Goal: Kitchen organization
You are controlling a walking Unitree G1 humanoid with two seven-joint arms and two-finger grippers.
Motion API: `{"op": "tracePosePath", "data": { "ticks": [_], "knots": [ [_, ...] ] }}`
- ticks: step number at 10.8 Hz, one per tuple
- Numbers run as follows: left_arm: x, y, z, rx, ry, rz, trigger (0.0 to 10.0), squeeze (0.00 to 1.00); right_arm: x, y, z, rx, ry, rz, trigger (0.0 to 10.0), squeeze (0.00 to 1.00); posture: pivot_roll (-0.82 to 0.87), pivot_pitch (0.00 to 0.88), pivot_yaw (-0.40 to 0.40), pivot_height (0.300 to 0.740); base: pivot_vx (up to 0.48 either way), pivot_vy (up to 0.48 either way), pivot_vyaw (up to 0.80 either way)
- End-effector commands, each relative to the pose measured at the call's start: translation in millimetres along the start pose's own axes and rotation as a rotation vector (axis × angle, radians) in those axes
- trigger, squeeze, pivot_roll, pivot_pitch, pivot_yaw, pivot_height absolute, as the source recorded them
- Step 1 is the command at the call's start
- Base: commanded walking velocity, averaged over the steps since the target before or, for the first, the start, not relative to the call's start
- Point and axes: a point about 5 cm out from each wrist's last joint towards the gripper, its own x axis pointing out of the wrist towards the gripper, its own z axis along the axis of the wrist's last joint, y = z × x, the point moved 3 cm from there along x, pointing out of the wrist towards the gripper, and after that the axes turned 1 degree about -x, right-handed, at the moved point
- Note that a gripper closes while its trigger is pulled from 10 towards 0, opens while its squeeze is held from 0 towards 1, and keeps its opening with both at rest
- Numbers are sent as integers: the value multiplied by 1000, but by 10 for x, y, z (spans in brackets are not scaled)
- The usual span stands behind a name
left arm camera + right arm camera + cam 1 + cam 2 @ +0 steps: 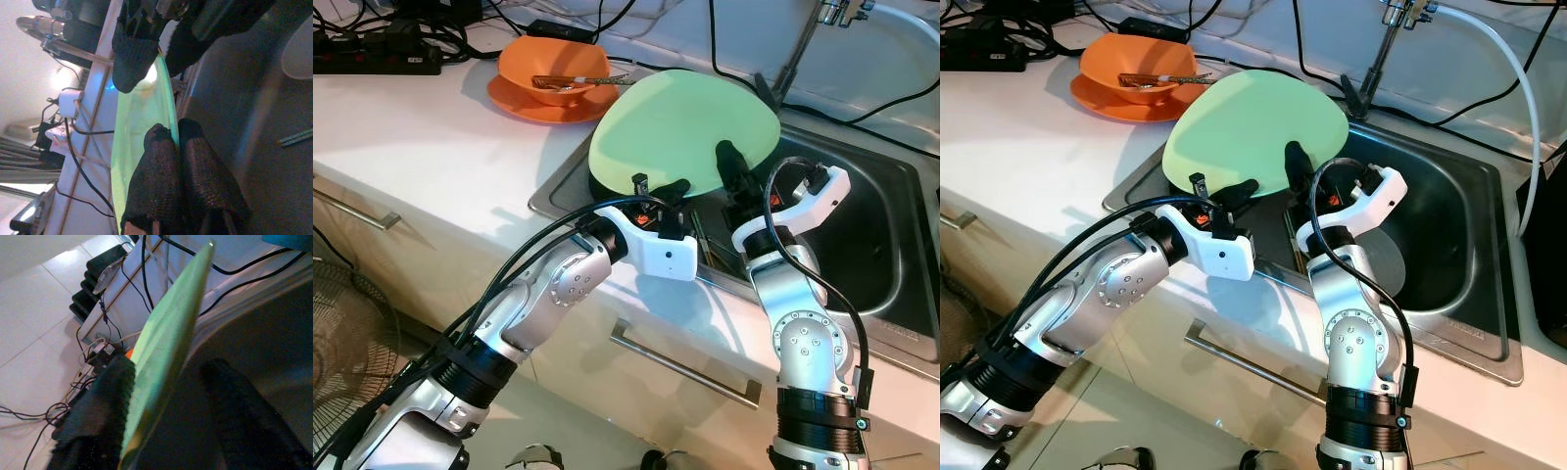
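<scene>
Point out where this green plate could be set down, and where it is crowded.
Both grippers, left and right, hold the green plate over the sink. Free: the white counter between the sink's left rim and the orange bowl and plate; also the basin's right half. Crowded: the back left corner with cables and a power strip, and the basin floor near the chopsticks.
</scene>
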Motion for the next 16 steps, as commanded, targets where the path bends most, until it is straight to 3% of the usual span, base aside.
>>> {"op": "tracePosePath", "data": {
  "ticks": [1, 5, 6, 7, 11, 13, 14, 16],
  "knots": [
    [21, 94, 94, 24, -43, 35, 10000, 0, -6, -95, 27, -3, -14, -47, 0, 0, -56, 72, -97, 740, 0, 0, 0],
    [21, 103, 71, 21, -29, 46, 10000, 0, -3, -93, 10, 6, -10, -51, 0, 0, -56, 70, -97, 740, 0, 0, 0],
    [19, 121, 59, 13, -23, 58, 10000, 941, -2, -92, 8, 7, -9, -51, 0, 0, -56, 70, -97, 740, 0, 0, 0],
    [16, 134, 47, -4, -18, 61, 10000, 1000, -1, -91, 8, 12, -10, -52, 0, 0, -53, 72, -99, 740, 0, 0, 0],
    [15, 133, 51, -9, -20, 61, 10000, 1000, -3, -173, 40, 39, -40, -115, 0, 0, -53, 71, -98, 740, 0, 0, 0],
    [11, 126, 62, -11, -26, 62, 10000, 1000, 2, -366, 167, 39, -112, -240, 0, 0, -53, 71, -98, 740, 0, 0, 0],
    [11, 109, 64, -12, -26, 54, 10000, 0, 7, -409, 205, 42, -130, -264, 0, 0, -50, 72, -98, 740, 0, 0, 0],
    [11, 85, 63, -28, -24, 43, 10000, 0, 30, -486, 301, 41, -178, -316, 0, 0, -49, 70, -98, 740, 0, 0, 0]
  ]
}}
